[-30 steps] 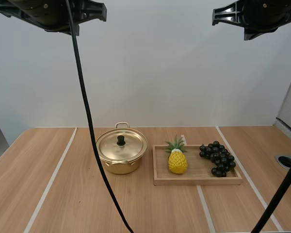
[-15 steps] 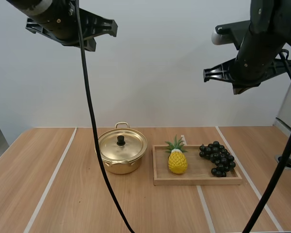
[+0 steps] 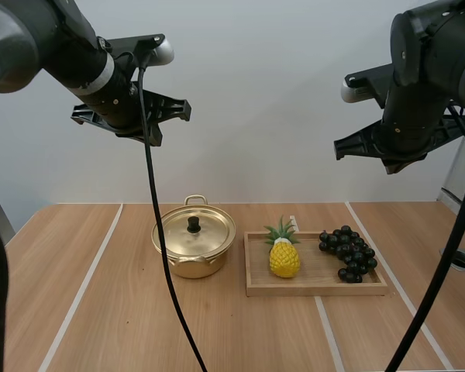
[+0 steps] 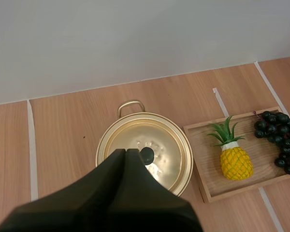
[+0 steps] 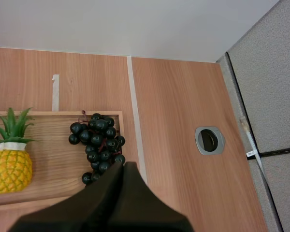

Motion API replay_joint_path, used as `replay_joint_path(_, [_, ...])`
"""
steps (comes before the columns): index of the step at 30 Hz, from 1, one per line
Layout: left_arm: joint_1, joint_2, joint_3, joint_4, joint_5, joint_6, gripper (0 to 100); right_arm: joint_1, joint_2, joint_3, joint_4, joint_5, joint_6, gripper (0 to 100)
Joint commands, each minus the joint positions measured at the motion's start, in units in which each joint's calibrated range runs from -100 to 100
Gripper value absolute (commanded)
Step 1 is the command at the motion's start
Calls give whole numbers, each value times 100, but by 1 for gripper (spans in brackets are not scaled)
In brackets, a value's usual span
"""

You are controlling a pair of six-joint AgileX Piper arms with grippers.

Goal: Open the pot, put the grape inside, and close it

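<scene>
Holds left gripper (image 4: 126, 151) pressed together, empty, high above the pot (image 3: 194, 246), lid (image 3: 194, 232) on. Holds right gripper (image 5: 123, 164) likewise closed on nothing, above the grapes (image 3: 347, 253). In the high view, places pot at centre on the table (image 3: 101, 310), grapes right of centre at the right end of the wooden tray (image 3: 318, 288), near a pineapple (image 3: 284, 258).
</scene>
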Motion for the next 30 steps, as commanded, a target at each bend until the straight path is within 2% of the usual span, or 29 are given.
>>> replay_joint_path(1, [-4,-7,38,-139,-175,15,18,-18,-54,30,-72,0,-6,6])
replay_joint_path(2, [-4,-7,38,-117,-175,15,30,-18,-54,30,-62,0,-6,15])
replay_joint_path(3, [-4,-7,38,-85,-175,27,42,-18,-54,43,-58,0,6,29])
replay_joint_path(5, [-4,-7,38,-60,-175,223,77,-18,-54,72,-58,0,192,63])
replay_joint_path(6, [-4,-7,38,-51,-160,431,100,-18,-54,76,-58,0,217,88])
replay_joint_path(7, [-4,-7,38,-51,-133,559,100,-18,-54,76,-58,0,217,100])
replay_joint_path(15, [-4,5,38,80,-424,610,100,-18,-54,76,-58,0,217,100])
replay_joint_path(20, [-4,282,49,-72,167,773,100,-18,-54,76,-58,0,217,100])
replay_joint_path(23, [-4,606,49,-285,167,1175,100,-18,-54,76,-58,0,217,100])
replay_joint_path(30, [-4,1099,49,-461,167,1330,100,-18,-54,76,-58,0,217,100])
